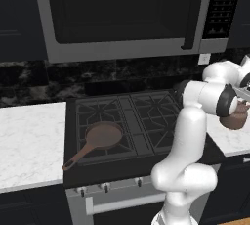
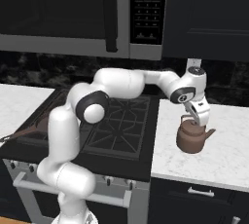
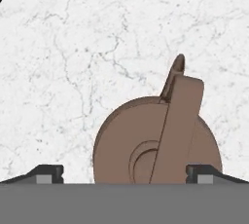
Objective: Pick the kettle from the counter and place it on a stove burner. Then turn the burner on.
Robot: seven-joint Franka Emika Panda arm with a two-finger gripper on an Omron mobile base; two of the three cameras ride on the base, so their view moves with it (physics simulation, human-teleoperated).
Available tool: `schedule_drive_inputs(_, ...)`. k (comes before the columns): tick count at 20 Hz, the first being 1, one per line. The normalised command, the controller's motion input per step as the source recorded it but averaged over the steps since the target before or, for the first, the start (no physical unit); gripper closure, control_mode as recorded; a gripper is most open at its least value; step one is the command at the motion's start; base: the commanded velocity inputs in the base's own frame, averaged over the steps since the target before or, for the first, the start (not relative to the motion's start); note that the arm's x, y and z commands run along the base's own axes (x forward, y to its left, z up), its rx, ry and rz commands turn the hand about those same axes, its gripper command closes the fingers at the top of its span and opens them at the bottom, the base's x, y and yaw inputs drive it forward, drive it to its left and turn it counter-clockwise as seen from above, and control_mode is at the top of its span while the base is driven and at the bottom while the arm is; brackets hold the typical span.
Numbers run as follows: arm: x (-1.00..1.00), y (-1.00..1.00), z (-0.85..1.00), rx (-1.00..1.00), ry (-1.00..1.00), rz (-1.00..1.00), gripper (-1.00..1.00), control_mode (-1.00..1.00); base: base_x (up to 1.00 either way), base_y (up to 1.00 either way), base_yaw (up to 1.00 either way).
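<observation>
Sitting upright on the counter [image 2: 228, 145], 1 kettle [image 2: 193, 138] points its spout right; gripper [image 2: 200, 120] spread wide above its handle.

White marble counter [image 2: 228, 155] is flanking the black stove top [image 1: 146, 155] on both sides. Copper kettle [image 2: 193, 138] is sitting on the counter's right stretch; brown frying pan [image 1: 100, 138] is lying on the stove's front-left grate.

The arm [image 2: 116, 84] is glossy white, built of rounded, bulging segments with dark grey bands at its joints.
</observation>
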Motion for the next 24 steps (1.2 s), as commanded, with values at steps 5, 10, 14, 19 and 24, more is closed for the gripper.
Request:
schedule_drive_inputs(5,0.1,-0.03,-0.11,-0.02,0.0,0.0,1.0,-1.0,0.0,0.0,0.0)
schedule_drive_inputs(10,0.0,0.0,0.0,0.0,0.0,0.0,1.0,-1.0,0.0,0.0,0.0)
schedule_drive_inputs(14,-0.01,0.0,0.0,0.0,0.0,0.0,1.0,-1.0,0.0,0.0,0.0)
schedule_drive_inputs(19,-0.21,0.0,0.09,0.01,-0.09,0.0,1.0,-1.0,0.0,0.0,0.0)
schedule_drive_inputs(24,-0.49,0.0,0.24,0.01,-0.23,0.0,1.0,-1.0,0.0,0.0,0.0)
